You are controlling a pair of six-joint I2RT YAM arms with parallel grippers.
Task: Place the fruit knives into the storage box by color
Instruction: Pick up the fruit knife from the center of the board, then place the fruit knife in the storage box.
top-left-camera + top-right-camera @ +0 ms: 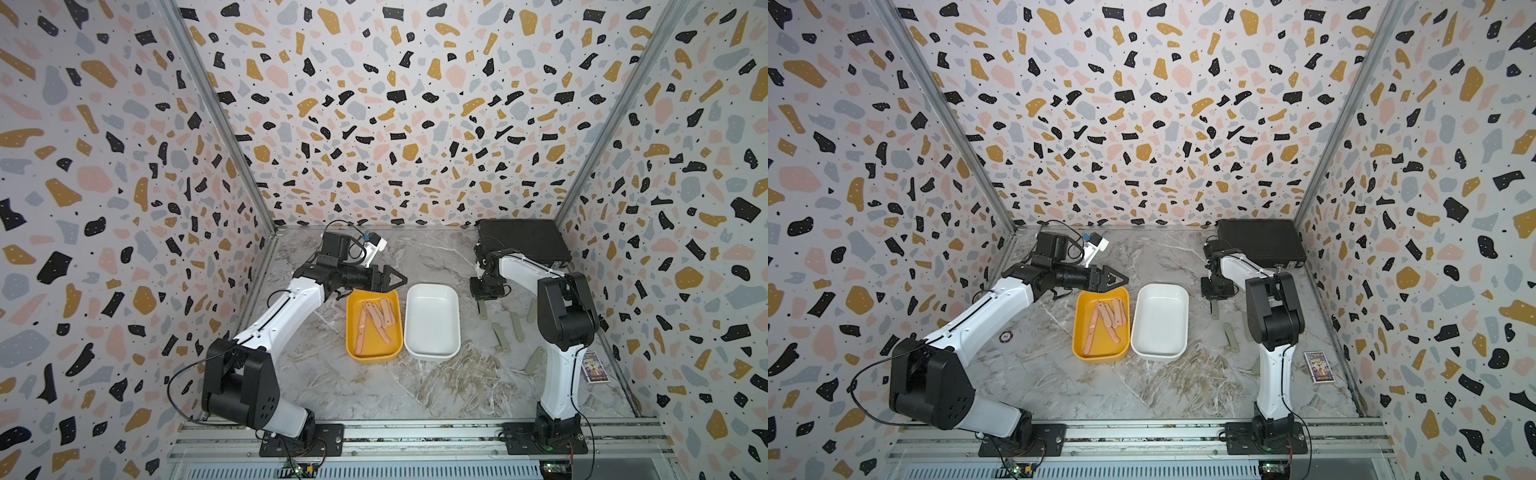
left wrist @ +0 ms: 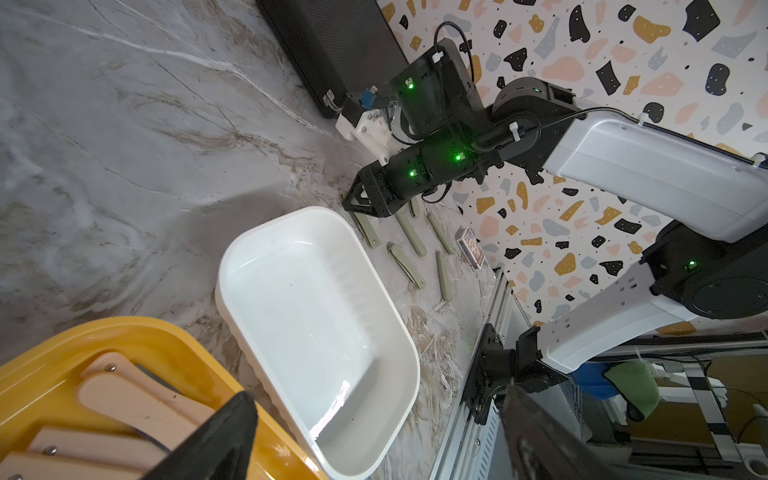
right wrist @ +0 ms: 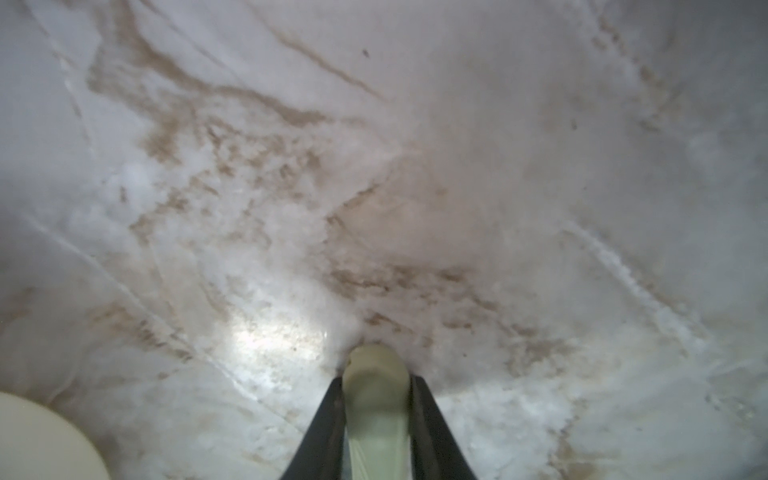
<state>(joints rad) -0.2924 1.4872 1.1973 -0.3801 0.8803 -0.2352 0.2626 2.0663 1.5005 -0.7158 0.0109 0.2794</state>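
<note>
Well, we start left of the white box (image 1: 432,324). The yellow box (image 1: 374,351) sits just beside it, with the pink knives (image 1: 377,316) inside. The left gripper (image 1: 399,280) hangs over the yellow box's far end, jaws wide apart, holding nothing. Its arm lies low and reaches sideways.

Right of the white box, the right arm bends over and points down. The right gripper (image 3: 376,380) squeezes one green knife (image 3: 376,415) from both sides, its tip at the table (image 1: 374,395). More loose green knives (image 1: 517,326) lie flat further right, some partly hidden by that arm. A black case (image 1: 523,243) sits further back. A little card box (image 1: 593,368) lies farthest right; we cannot read its writing.
</note>
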